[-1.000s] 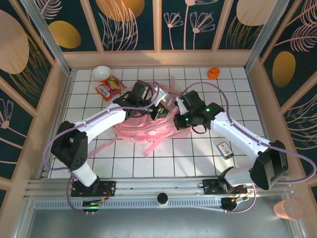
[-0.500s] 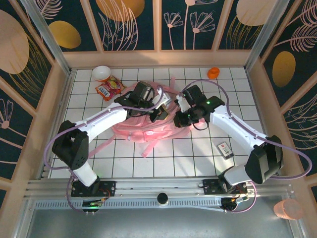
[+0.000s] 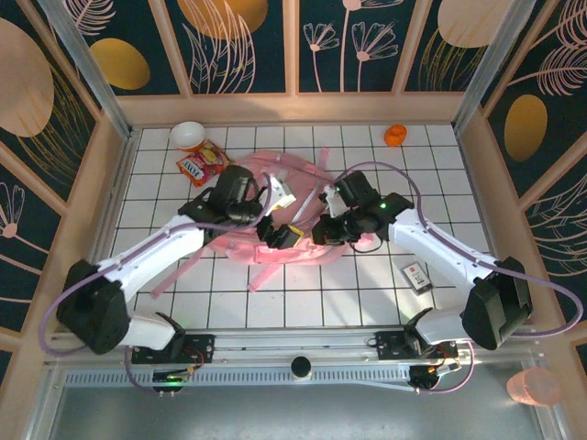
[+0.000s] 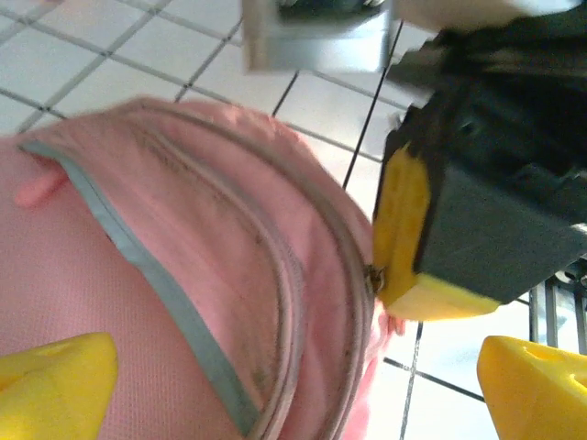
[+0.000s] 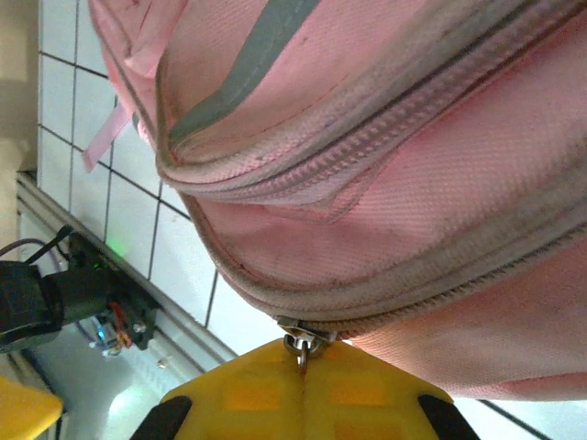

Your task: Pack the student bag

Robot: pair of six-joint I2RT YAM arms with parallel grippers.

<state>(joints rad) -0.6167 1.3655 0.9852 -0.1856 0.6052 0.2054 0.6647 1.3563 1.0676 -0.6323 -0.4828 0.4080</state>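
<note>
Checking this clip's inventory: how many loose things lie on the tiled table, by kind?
Bag: 1
Bowl: 1
Snack packet: 1
Orange item: 1
Small box: 1
Total: 5

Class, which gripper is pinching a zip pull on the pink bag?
The right gripper: its yellow fingers are shut on the zip pull. The left gripper has its fingers wide apart over the student bag.

No lettering is legible; the red snack packet (image 3: 202,166) shows blurred print.
</note>
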